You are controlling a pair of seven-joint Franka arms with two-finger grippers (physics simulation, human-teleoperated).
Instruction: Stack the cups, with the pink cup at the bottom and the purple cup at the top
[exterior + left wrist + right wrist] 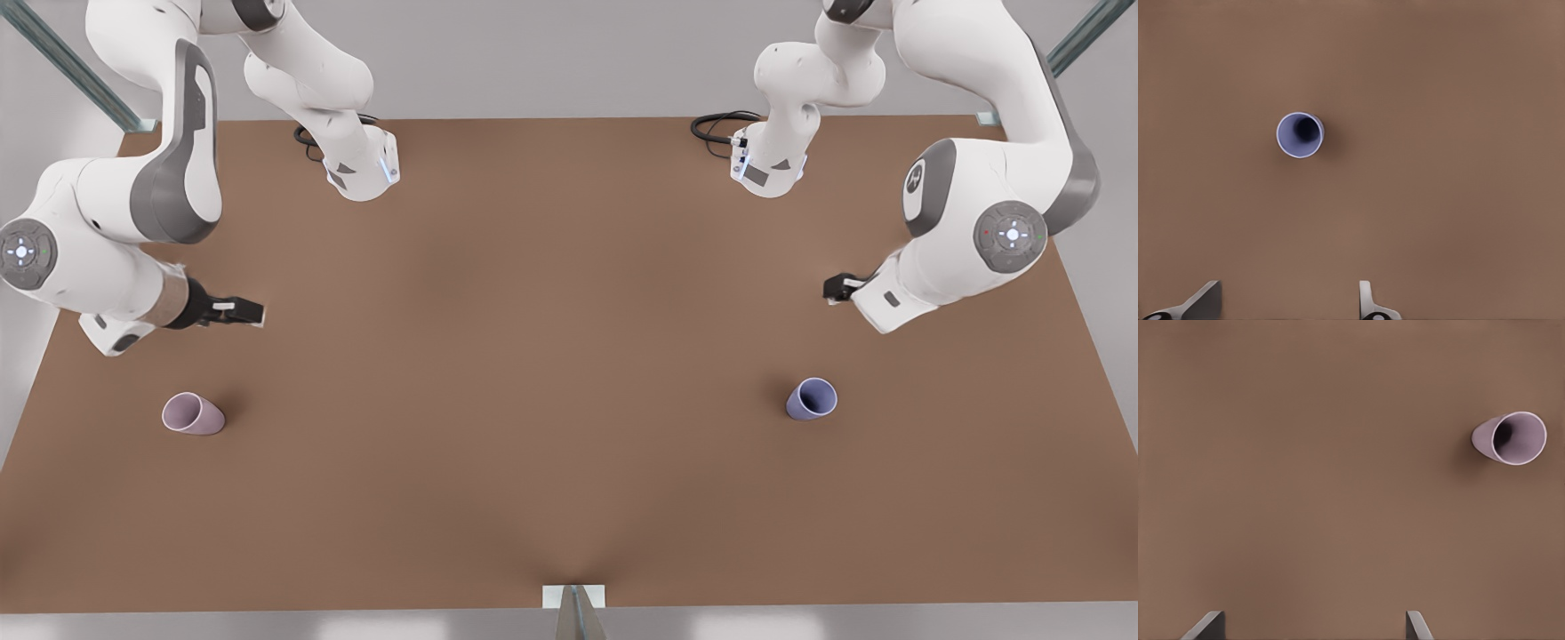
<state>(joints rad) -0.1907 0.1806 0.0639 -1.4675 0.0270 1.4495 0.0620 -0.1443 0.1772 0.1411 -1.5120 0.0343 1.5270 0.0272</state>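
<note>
Both claws hang open and empty: left claw lowers squarely over purple cup; right claw has yet to reach pink cup, near the counter's edge.

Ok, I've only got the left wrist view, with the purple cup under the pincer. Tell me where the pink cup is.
Observer: The pink cup stands on the table at the front view's left, far from the purple cup at its right.
Operator: Now give me the other arm.
Observer: The right pincer hangs above the table near the pink cup, fingers open, holding nothing.
Operator: And place my own arm from outside.
Observer: The left pincer hovers on the arm-base side of the purple cup, not touching it.
</note>
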